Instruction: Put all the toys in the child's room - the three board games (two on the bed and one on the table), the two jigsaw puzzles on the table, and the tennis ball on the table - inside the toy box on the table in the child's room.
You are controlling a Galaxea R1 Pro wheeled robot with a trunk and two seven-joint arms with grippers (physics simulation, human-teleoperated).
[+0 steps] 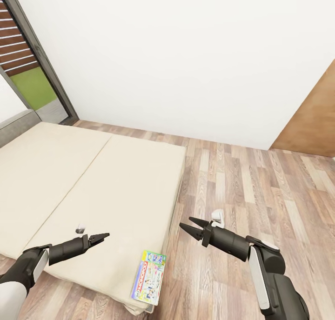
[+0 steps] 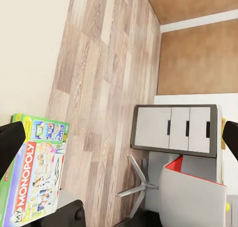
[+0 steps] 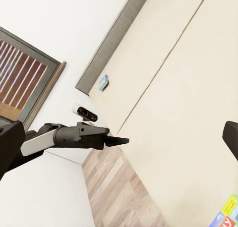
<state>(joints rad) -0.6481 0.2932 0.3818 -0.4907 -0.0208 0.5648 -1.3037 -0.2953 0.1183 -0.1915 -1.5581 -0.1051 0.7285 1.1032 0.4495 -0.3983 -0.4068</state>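
A green Monopoly board game (image 1: 150, 283) lies flat on the near corner of the beige bed (image 1: 83, 180), slightly over its edge. My left gripper (image 1: 100, 238) hovers over the mattress to the left of the box. In the left wrist view its fingers (image 2: 11, 142) stand wide apart, open and empty, with the Monopoly box (image 2: 34, 175) beside one of them. My right gripper (image 1: 193, 227) is open over the floor, just right of the bed's edge. A small blue board game (image 3: 103, 82) lies on the bed (image 3: 188, 88) by the grey headboard.
Wood-plank floor (image 1: 242, 180) runs right of the bed to a white wall and a brown door (image 1: 311, 120). A dark-framed window (image 1: 28, 45) stands at the far left. The left wrist view shows a grey drawer cabinet (image 2: 173, 130) and a red-edged swivel chair (image 2: 188, 197).
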